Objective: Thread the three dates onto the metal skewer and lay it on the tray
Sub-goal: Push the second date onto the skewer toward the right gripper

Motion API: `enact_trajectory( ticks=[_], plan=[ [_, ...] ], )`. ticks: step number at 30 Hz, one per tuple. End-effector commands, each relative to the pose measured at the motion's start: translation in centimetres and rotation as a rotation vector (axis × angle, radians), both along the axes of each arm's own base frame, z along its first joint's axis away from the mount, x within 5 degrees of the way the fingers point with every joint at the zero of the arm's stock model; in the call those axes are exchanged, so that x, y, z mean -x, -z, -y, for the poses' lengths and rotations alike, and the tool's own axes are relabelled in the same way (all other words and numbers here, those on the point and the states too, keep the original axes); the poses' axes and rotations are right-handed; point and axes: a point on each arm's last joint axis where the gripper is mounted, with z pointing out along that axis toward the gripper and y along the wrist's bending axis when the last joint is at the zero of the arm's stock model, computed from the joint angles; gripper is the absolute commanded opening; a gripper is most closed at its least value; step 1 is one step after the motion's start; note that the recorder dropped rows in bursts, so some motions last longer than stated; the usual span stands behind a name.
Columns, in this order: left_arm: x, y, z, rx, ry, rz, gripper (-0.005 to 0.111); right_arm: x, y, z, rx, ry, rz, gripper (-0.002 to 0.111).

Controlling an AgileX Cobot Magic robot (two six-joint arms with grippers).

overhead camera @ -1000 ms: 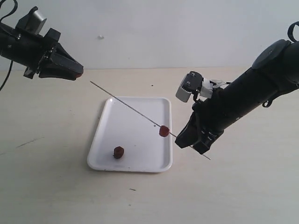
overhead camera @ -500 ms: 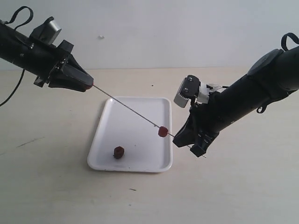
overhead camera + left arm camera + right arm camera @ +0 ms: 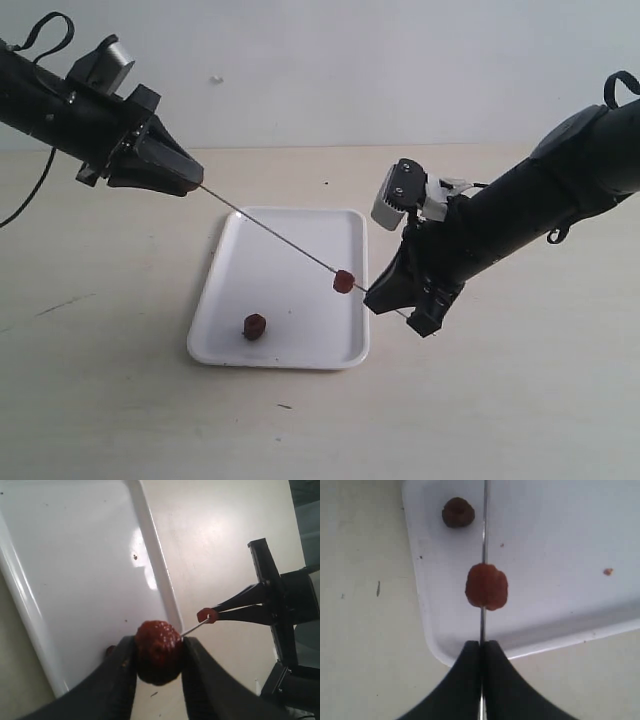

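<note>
Two black robot arms face each other over a pale tabletop [image 3: 120, 400]. A thin metal skewer [image 3: 280, 238] is stretched in the air between them, above a white tray [image 3: 250, 290]. The right gripper [image 3: 372, 298] has its fingers pinched tight on one end of the skewer. A threaded date [image 3: 343, 281] sits on the rod just beside those fingertips, over the tray's right edge. The left gripper [image 3: 192, 184] is clamped around a held date [image 3: 159, 651], and the skewer's free tip meets that date's side. Whether the tip has pierced the skin cannot be told. A loose date [image 3: 254, 326] lies on the tray, near its front left. The step in hand looks like spearing the second of the three dates. Next, the left arm would need to push straight along the rod's line, with the date centred so the tip does not skid off, while the right arm holds steady. After that, the last date is left to collect.
</note>
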Motion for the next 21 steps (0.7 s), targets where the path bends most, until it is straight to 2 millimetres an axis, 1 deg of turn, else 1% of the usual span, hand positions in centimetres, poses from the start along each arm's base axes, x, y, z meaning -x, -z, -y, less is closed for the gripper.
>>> enact_trajectory(
  ticks=[1, 5, 11, 14, 15, 17, 21],
  plan=[
    [0.6, -0.5, 1.4, 0.004, 0.037, 0.015, 0.031, 0.3, -0.4, -0.4, -0.064, -0.089, 0.036, 0.0],
    [0.8, -0.5, 2.1, 0.0, 0.057, 0.015, 0.031, 0.3, -0.5, -0.5, -0.07, -0.107, 0.064, 0.0],
    [1.0, -0.5, 2.6, -0.001, 0.07, 0.014, 0.031, -0.2, -1.0, -0.9, -0.149, -0.056, 0.096, 0.0],
    [1.2, -0.5, 3.4, 0.008, 0.091, 0.018, 0.031, -0.4, -1.3, -1.0, -0.181, -0.026, 0.097, 0.0],
    [1.4, -0.6, 4.1, 0.02, 0.111, 0.029, 0.031, -0.5, -1.4, -1.1, -0.206, 0.0, 0.091, 0.0],
    [1.6, -0.8, 4.9, 0.046, 0.124, 0.037, 0.031, -0.7, -1.6, -1.2, -0.227, 0.022, 0.089, 0.0],
    [1.7, -0.9, 5.3, 0.06, 0.133, 0.043, 0.031, -1.0, -1.9, -1.3, -0.272, 0.083, 0.072, 0.0]
  ],
)
